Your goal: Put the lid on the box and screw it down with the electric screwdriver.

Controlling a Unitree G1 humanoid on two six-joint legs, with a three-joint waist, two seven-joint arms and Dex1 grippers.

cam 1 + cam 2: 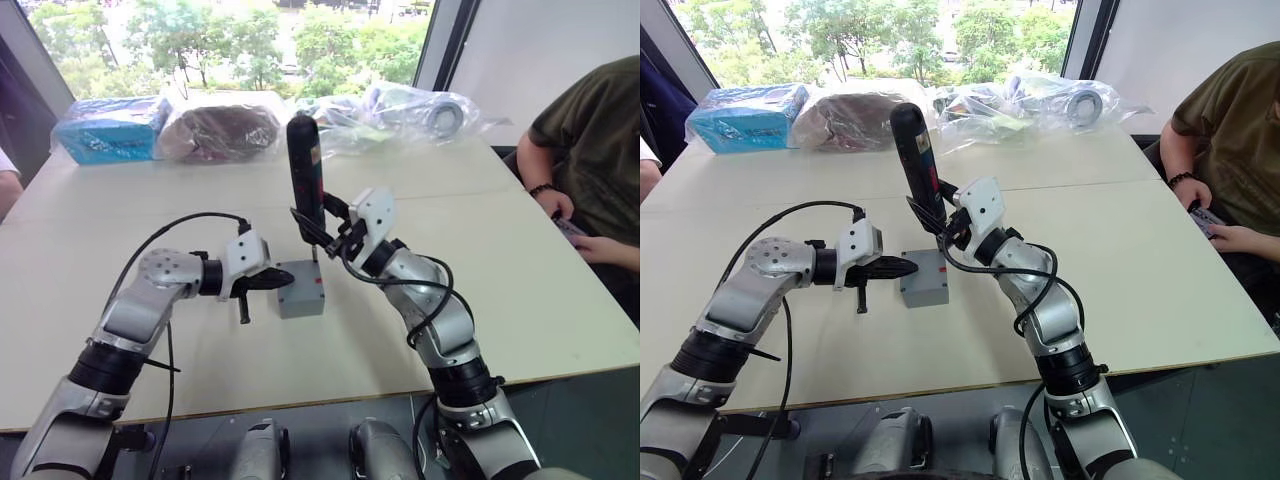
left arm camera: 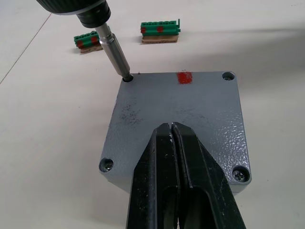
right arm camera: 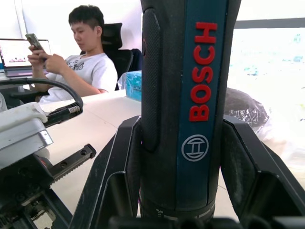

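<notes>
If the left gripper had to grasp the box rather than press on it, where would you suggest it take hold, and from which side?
Probably across two opposite side walls of the box, coming down from above. The lid is flat and offers no edge to pinch, while the walls are straight and parallel. Keep away from the corner where the screwdriver has its bit. The left gripper is shut and would have to open first.

A pale counter (image 1: 520,300) with a seam across it, most of its load at the window edge.

The box (image 1: 301,290) sits near the middle, lid (image 2: 178,114) on top. Just to the right of it lie two small green-and-red blocks (image 2: 160,31). Along the far edge: a blue package (image 1: 108,130), a dark bundle in clear plastic (image 1: 222,130), and more clear bags (image 1: 420,110) to the right.
</notes>
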